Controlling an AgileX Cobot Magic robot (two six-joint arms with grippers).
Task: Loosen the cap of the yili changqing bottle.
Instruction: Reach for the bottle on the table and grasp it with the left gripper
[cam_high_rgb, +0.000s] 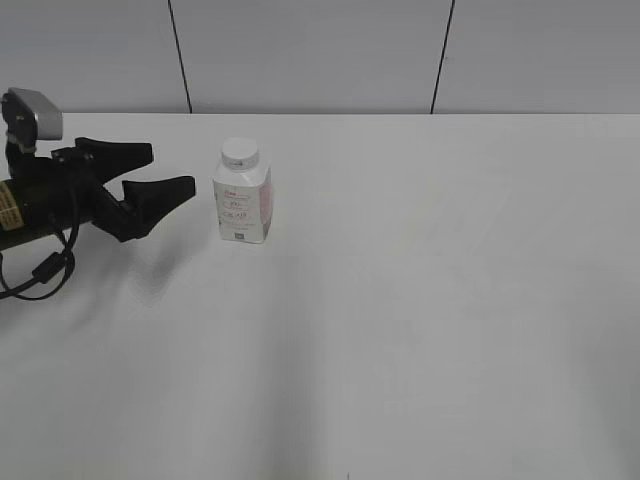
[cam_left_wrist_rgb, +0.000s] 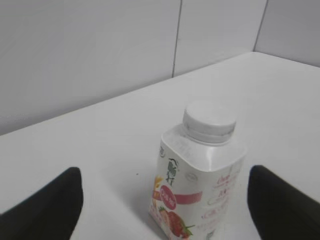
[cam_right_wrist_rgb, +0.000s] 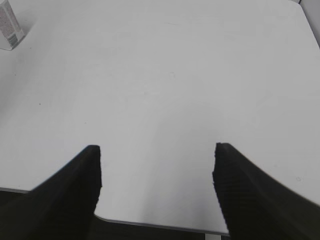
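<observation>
While the yili changqing bottle (cam_high_rgb: 242, 205) stands upright on the table (cam_high_rgb: 420, 300), cap (cam_high_rgb: 240, 154) on, note: left gripper (cam_high_rgb: 172, 170) spread wide, empty, just beside the bottle; right gripper (cam_right_wrist_rgb: 156, 150) wide, empty, well apart from it. Your risks, as judged: one finger nudges the light bottle and topples it; a loose body grip lets it spin with the cap

The left gripper (cam_high_rgb: 168, 170) has matte black, tapering fingers on a black arm with a silver-grey camera block (cam_high_rgb: 32, 113), a looping black cable (cam_high_rgb: 42, 272) and a yellowish label (cam_high_rgb: 6, 212), while the right gripper (cam_right_wrist_rgb: 157, 150) shows ribbed black fingers.
</observation>
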